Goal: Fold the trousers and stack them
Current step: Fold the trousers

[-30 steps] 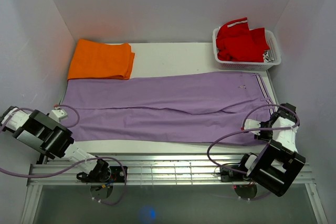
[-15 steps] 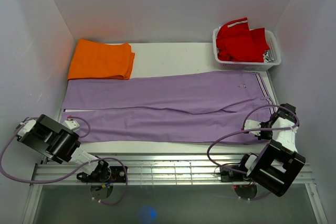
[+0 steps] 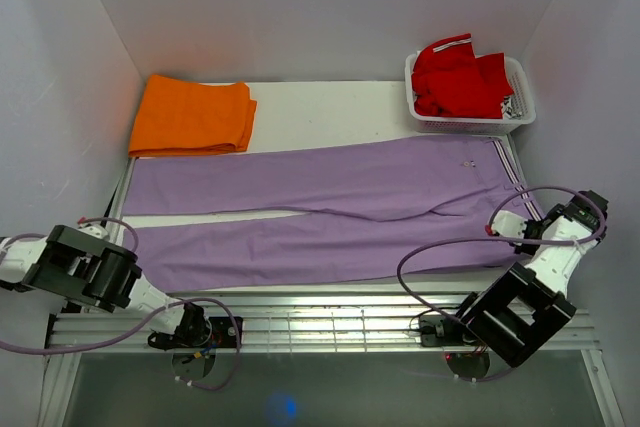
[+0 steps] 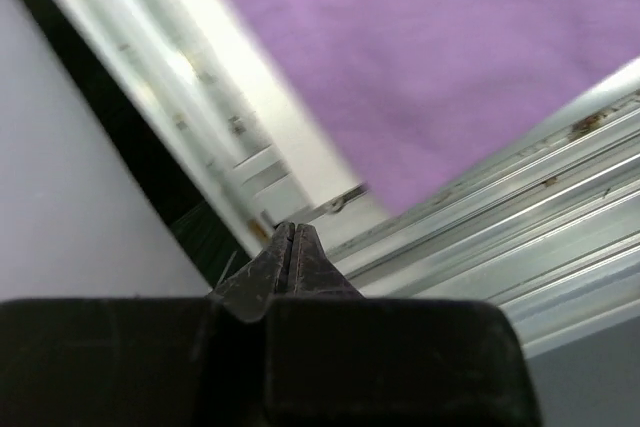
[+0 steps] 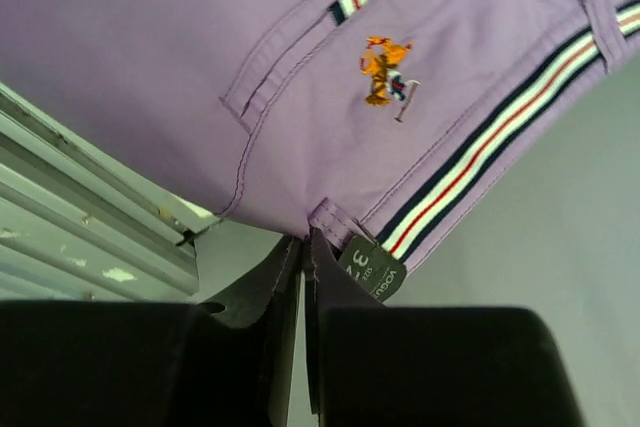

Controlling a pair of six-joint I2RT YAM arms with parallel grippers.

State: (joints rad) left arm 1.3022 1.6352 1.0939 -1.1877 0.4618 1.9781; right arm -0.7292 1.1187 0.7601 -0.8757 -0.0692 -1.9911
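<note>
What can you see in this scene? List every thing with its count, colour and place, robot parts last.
trousers: one, lilac, spread lengthwise across the table, waistband at right
folded garment: one, orange, far left corner
basket: one, white, far right corner
red garment: one, red, in the basket
table: one, white
left gripper: one, black, shut, near left edge
right gripper: one, black, shut on the waistband
</note>
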